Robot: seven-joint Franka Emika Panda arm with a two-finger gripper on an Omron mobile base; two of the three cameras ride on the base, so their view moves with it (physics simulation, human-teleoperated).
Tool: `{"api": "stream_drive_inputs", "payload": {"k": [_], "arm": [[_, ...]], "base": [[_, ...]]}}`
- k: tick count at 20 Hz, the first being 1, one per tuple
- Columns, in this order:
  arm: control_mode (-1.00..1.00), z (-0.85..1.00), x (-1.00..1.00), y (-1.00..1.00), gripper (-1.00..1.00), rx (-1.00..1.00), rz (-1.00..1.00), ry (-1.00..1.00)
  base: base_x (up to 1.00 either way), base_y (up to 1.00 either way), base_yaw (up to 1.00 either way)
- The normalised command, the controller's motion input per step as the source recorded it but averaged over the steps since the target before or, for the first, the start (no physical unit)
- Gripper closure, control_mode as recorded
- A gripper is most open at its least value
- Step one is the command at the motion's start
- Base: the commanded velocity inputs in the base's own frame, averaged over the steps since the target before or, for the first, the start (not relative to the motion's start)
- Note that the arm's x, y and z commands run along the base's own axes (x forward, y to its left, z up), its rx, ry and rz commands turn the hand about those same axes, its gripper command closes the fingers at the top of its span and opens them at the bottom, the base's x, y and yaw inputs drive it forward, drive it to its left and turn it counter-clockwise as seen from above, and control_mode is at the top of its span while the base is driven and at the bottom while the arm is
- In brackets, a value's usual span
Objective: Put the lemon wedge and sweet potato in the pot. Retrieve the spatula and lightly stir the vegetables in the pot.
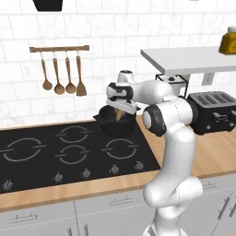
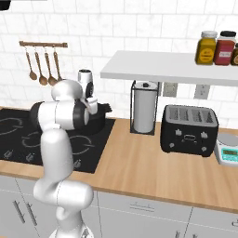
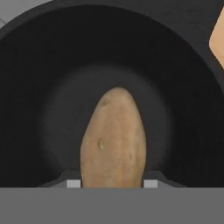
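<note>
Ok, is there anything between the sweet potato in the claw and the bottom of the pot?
Nothing visible. The claw holds the sweet potato right above the pot, whose dark floor looks bare.

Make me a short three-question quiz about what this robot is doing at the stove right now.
1. True or false: the fingers hold a sweet potato.
2. What does the sweet potato hang over: A the toaster, B the black pot, C the paper towel roll?
3. Fill in: wooden utensils hang on the wall to the ____ of the pot in the left base view.

Key: 1 true; 2 B; 3 left.
</note>
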Motion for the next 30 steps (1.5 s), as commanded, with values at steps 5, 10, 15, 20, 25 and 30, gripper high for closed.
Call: {"api": "stream_drive_inputs", "payload": {"k": [5, 10, 15, 20, 25, 30], "arm": [[-1.0, -0.24, 0.01, 0.01, -1.0, 0.0, -0.07, -0.04], [-1.0, -0.06, 0.0, 0.0, -1.0, 0.0, -0.04, -0.01], [-1.0, 0.48, -0.22, 0.0, -1.0, 0.0, -0.05, -0.14], [-1.0, 1.0, -0.9, 0.08, -1.0, -0.03, -0.01, -0.19], [-1.0, 0.74, -1.0, 0.01, -1.0, -0.06, 0.04, -0.25], [-1.0, 0.19, -1.0, -0.04, -1.0, 0.0, 0.16, -0.22]], "base": [[0.0, 0.0, 0.0], [0.0, 0.0, 0.0], [0.0, 0.0, 0.0], [0.0, 0.0, 0.0], [0.0, 0.0, 0.0], [0.0, 0.0, 0.0]]}}
